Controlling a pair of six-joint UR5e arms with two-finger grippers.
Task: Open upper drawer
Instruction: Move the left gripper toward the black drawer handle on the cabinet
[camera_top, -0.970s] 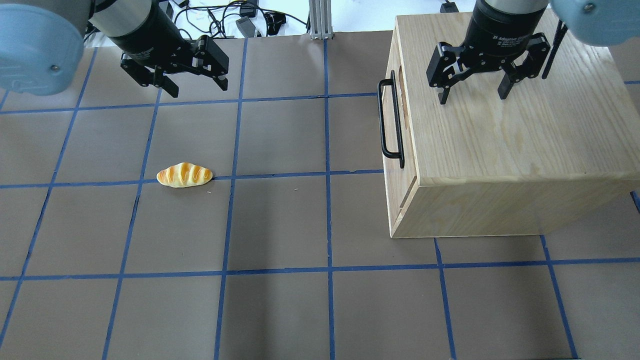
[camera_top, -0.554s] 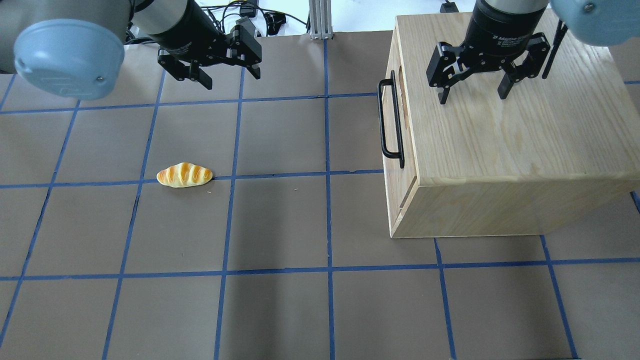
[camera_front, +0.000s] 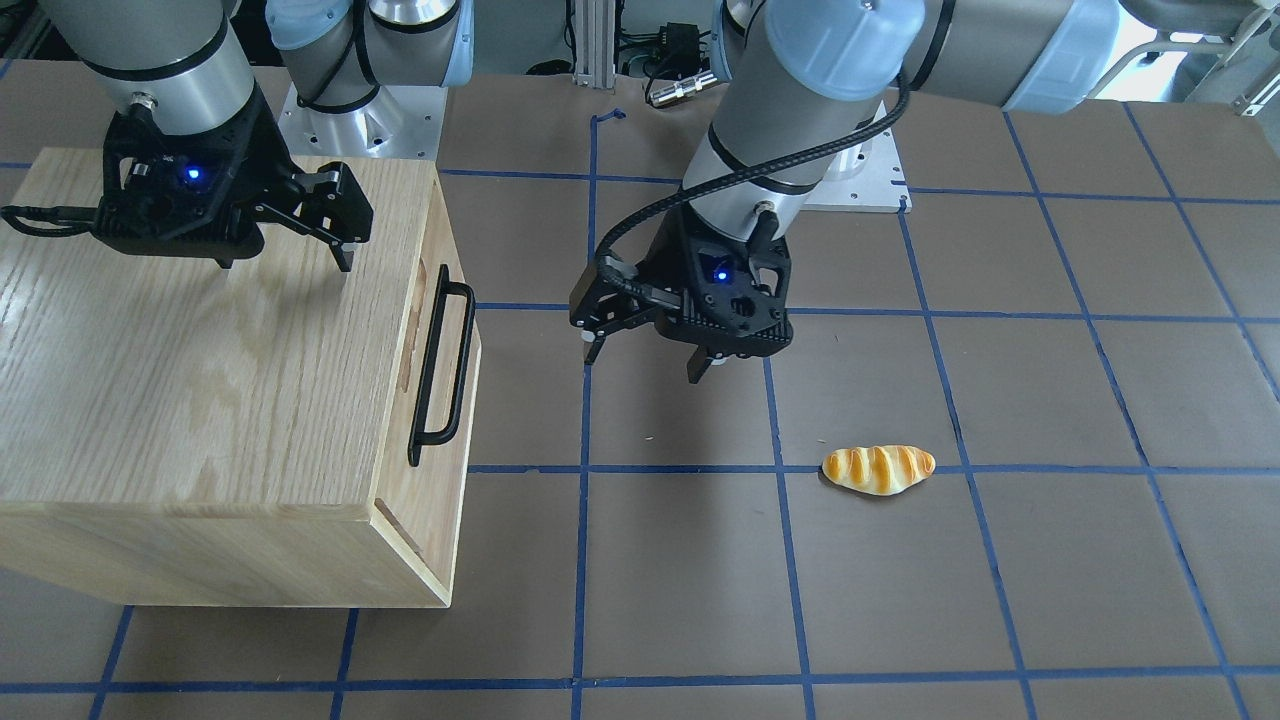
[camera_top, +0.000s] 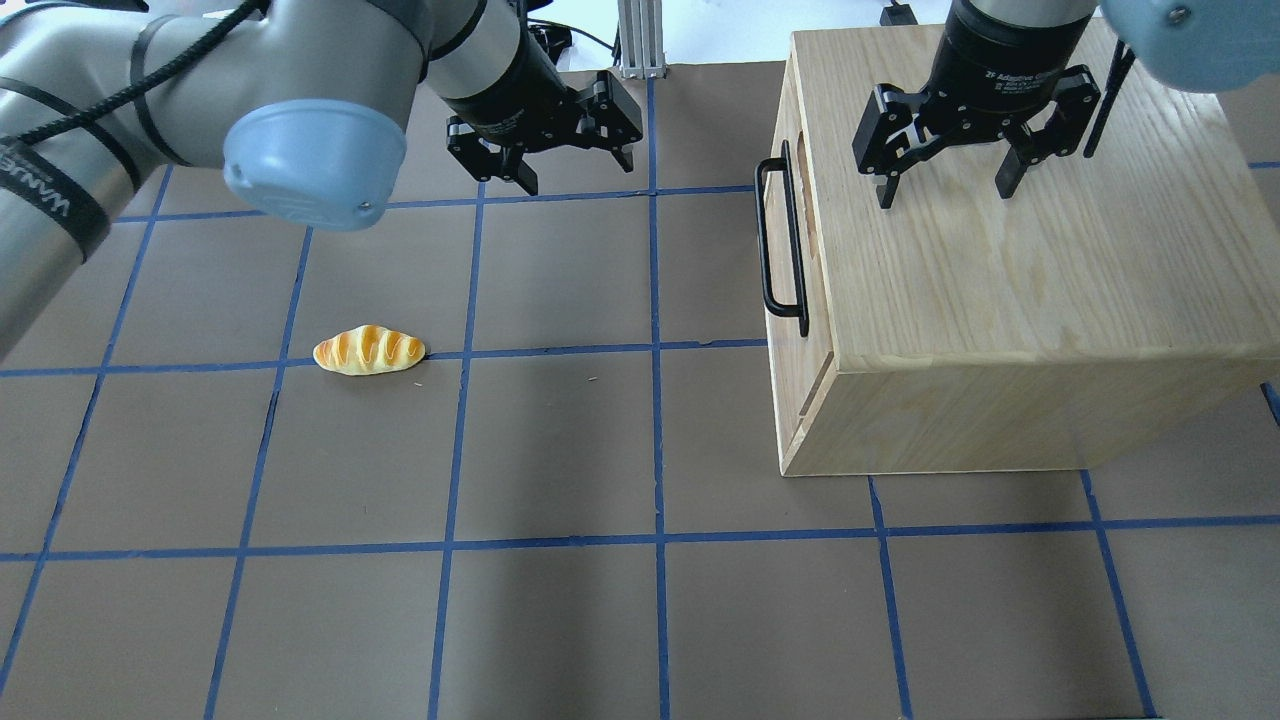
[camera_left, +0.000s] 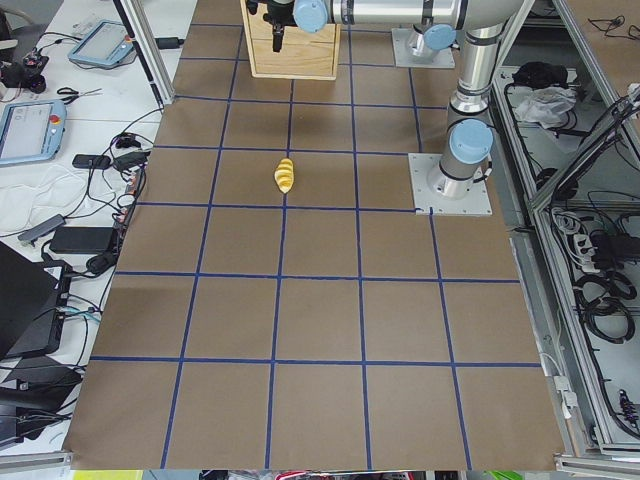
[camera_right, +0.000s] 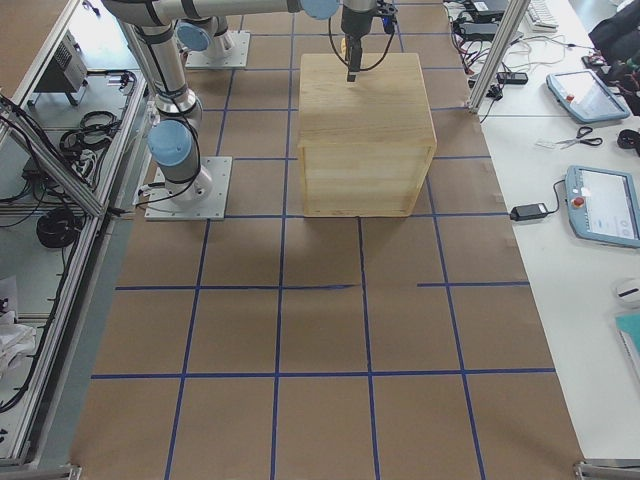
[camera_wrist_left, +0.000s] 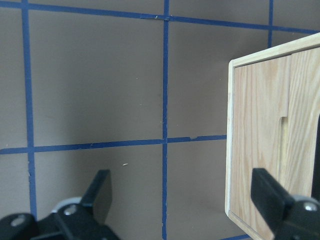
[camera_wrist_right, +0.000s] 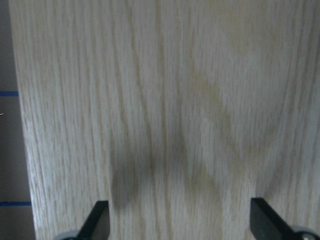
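The oak cabinet (camera_top: 1000, 280) stands at the right of the overhead view. Its upper drawer (camera_front: 440, 250) sits flush and shut, with a long black bar handle (camera_top: 780, 240) on the front that faces the table's middle. My left gripper (camera_top: 577, 172) is open and empty, hovering left of the handle with a gap of about one floor square. The left wrist view shows the drawer front (camera_wrist_left: 260, 140) ahead on the right, beyond the right finger. My right gripper (camera_top: 945, 195) is open and empty above the cabinet top (camera_wrist_right: 175, 100).
A toy bread roll (camera_top: 369, 350) lies on the brown table at centre left, on a blue tape line. Cables and a metal post (camera_top: 640, 35) sit beyond the table's far edge. Operator tablets lie on side benches (camera_right: 590, 100).
My left arm has swung to the right across the far part of the table, towards the cabinet's handle, still open. The right arm, cabinet and bread roll have not moved.
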